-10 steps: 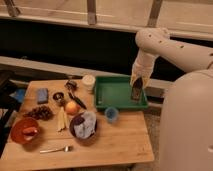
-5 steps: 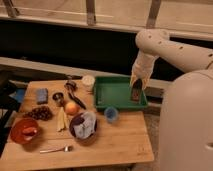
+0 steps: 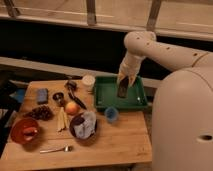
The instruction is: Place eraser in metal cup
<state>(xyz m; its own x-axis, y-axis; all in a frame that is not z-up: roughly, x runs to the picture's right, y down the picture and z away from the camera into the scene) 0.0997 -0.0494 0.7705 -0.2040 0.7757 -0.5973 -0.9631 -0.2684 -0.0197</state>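
Note:
A flat black bar lies slanted on the wooden table just right of the apple [image 3: 72, 107]. Left of it stands the small silvery metal cup [image 3: 58, 96] with its dark inside. My gripper [image 3: 123, 90] hangs far to the right over the green tray [image 3: 107, 95], pointing down with its tips well above the tray floor. It is shut, and the eraser is held in it. It is well apart from the cup.
A white cup [image 3: 88, 81] stands beside the tray's left rim, a blue cup [image 3: 111, 114] in front of the tray. On the table's left are a blue block [image 3: 42, 95], grapes [image 3: 41, 112], a banana [image 3: 62, 119], a red bowl [image 3: 25, 131], a cloth-filled bowl [image 3: 83, 125] and a fork [image 3: 55, 148].

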